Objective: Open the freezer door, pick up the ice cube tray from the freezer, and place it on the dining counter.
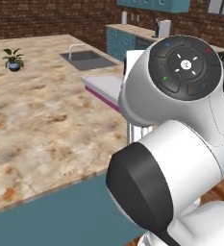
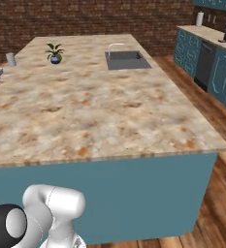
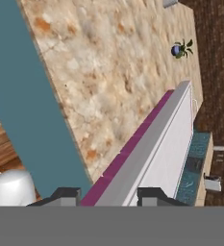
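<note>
The ice cube tray (image 3: 154,144) is out of the freezer and is carried above the dining counter (image 1: 46,120), so the fetching looks done; only the setting-down seems left. In the hand view the pincer (image 3: 108,196) is seen with a dark fingertip on each side of the tray's grey rim and pink-magenta side, clenched on it, open just by the tray's thickness. In the left base view the tray is held over the counter's near right part, apparently not resting on the stone. A potted plant (image 2: 55,52) and sink (image 2: 126,60) sit far off.

Brick wall (image 2: 85,19), wooden floor (image 2: 216,208), teal wall cabinets (image 2: 216,63).
</note>
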